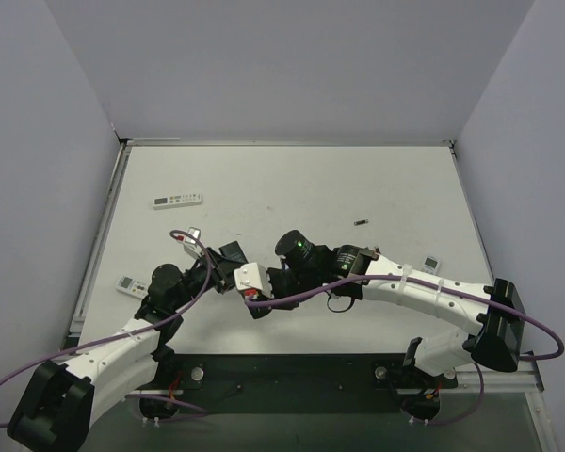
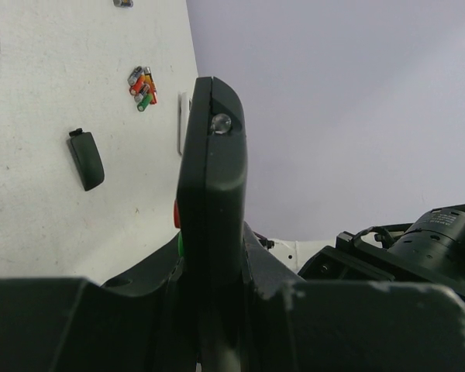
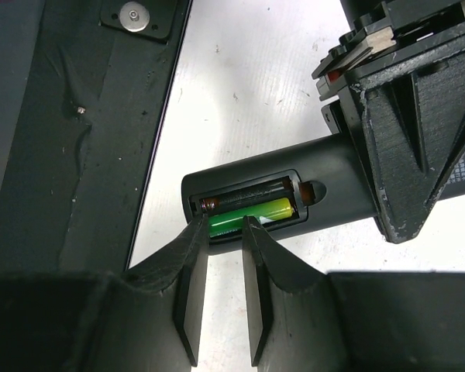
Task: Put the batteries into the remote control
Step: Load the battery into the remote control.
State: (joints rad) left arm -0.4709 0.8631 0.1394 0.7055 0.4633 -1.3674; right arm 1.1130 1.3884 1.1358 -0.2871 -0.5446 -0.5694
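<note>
Left gripper (image 2: 211, 271) clamps black remote control (image 2: 213, 178). Right gripper (image 3: 225, 231) fingers narrowly parted, tips on green battery (image 3: 267, 211) seated in open compartment beside dark battery (image 3: 248, 193). Spare batteries (image 2: 142, 87) lie on table (image 2: 31, 232).

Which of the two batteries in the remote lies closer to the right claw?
The green battery, just before the right claw; the dark battery lies beyond it.
</note>
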